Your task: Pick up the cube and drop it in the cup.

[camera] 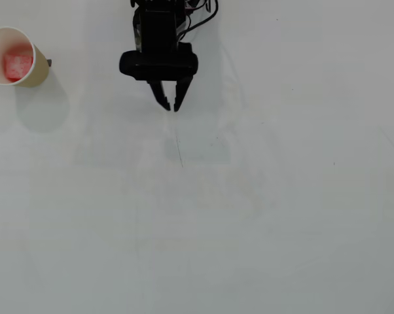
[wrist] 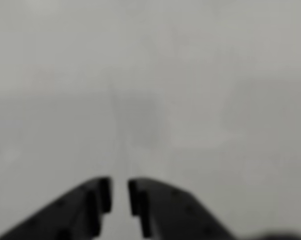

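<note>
- The cube [camera: 17, 64] sits inside the cup [camera: 38, 73], at the far left of the overhead view.
- The cup stands on the white table [camera: 249, 216].
- The gripper [camera: 171, 106] is well apart from the cup, near the top middle.
- Its two black fingers [wrist: 98, 200] are almost together, with only a thin gap, and hold nothing.
- The wrist view is blurry.

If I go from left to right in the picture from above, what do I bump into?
Cup with the cube inside it → gripper, empty, fingertips almost together → then just bare table.
</note>
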`<state>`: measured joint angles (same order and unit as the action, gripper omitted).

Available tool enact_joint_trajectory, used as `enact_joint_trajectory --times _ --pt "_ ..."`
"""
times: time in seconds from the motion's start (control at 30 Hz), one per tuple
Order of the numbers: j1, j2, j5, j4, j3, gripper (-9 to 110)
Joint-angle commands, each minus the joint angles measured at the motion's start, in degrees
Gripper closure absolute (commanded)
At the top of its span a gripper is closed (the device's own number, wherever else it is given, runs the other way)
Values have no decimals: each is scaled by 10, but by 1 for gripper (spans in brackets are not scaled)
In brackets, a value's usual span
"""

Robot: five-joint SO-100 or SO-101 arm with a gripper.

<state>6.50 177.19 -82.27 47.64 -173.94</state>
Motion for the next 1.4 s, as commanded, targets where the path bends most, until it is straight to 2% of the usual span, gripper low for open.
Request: enact_joint_trajectory --times 0.0,0.53,1.37 --pt "-7 26 5 33 1 101" --pt "-9 27 0 174 -49 101" --pt "-27 25 -2 174 -49 101"
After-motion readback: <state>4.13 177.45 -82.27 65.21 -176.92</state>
